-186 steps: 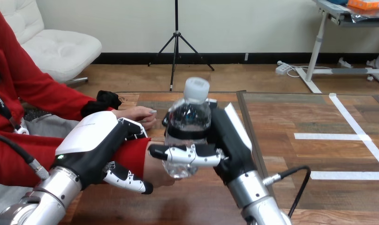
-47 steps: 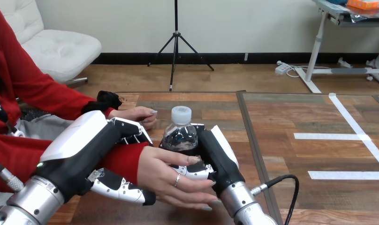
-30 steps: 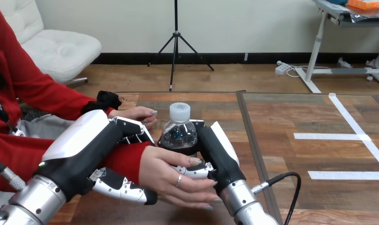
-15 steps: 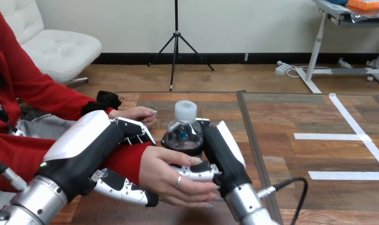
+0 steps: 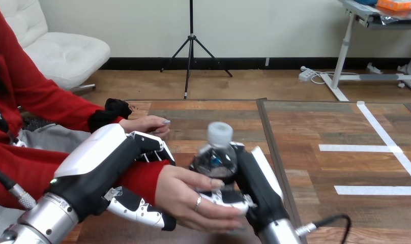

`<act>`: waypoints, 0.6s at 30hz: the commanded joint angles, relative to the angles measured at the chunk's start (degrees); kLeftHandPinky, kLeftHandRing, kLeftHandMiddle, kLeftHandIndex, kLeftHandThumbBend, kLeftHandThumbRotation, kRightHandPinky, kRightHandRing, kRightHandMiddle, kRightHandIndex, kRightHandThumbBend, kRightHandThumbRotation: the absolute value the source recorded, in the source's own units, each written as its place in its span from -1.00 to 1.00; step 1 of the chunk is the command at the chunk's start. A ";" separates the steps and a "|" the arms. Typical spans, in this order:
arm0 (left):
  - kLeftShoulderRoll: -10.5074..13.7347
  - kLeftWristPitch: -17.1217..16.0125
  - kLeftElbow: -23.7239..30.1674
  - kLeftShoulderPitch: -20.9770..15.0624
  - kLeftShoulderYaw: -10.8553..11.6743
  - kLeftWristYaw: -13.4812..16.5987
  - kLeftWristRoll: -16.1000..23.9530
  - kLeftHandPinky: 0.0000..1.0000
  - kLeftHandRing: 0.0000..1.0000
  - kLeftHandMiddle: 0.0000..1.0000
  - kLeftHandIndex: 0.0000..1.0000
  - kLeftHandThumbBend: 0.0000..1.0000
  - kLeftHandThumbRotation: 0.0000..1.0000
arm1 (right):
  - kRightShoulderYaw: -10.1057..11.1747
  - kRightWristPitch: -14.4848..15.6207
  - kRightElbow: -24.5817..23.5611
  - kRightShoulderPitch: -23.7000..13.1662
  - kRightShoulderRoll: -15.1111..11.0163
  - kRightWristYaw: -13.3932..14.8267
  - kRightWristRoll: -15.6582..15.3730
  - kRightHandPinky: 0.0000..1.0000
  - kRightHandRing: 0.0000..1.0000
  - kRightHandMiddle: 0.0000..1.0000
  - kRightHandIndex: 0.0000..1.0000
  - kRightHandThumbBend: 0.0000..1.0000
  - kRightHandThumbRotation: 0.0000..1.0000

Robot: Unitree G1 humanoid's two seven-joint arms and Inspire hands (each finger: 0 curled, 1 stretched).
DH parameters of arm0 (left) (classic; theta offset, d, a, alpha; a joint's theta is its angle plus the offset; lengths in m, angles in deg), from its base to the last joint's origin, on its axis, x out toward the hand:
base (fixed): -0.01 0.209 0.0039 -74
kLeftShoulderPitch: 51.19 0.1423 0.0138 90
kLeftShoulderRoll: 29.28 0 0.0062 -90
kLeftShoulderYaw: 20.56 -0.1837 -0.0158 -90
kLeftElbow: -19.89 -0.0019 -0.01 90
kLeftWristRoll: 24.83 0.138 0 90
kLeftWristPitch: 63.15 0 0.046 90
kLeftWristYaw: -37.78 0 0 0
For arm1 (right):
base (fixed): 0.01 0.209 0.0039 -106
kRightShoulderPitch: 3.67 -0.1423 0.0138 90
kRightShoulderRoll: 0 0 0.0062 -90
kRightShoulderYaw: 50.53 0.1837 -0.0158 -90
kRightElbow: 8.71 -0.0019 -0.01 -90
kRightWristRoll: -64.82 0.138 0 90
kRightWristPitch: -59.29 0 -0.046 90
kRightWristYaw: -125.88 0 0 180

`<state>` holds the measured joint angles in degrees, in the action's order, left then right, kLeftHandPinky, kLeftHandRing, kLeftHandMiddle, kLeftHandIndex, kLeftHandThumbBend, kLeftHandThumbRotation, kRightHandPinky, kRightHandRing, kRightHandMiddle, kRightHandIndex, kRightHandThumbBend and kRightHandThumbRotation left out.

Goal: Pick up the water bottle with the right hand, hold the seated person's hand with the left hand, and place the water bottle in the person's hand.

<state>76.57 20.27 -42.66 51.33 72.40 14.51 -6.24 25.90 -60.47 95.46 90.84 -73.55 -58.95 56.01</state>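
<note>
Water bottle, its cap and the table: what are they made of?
The water bottle looks like thin clear plastic: you can see through it, and it glints in the light. Its cap seems to be plastic too, white, dull and not see-through. The table looks like wood with a smooth finish, showing brown grain in plank strips; it could also be a wood-look surface.

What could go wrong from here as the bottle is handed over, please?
The right hand is curled round the bottle, and the person's hand lies over its fingers: opening might nudge that hand away and let the bottle tip or fall. The left hand is curled round the person's wrist, so a sudden pull might strain it.
</note>
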 commanded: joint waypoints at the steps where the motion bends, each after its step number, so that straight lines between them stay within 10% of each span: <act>1: -0.44 -0.65 2.31 -4.55 0.42 1.06 -0.43 -0.31 -0.18 -0.07 -0.05 0.95 -1.00 | -2.06 -6.37 -9.84 1.27 -0.85 -2.20 1.80 -0.52 -0.41 -0.28 -0.23 0.70 -0.84; 18: -0.19 -1.50 1.92 -4.96 0.48 0.79 -0.69 -0.29 -0.18 -0.07 -0.04 0.96 -1.00 | -4.38 -8.18 -13.54 9.72 -3.78 -6.10 5.23 -0.52 -0.41 -0.29 -0.25 0.70 -0.94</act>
<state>76.59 20.11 -42.66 51.28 72.39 14.27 -6.23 25.40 -64.24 87.80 100.78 -77.47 -62.43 60.67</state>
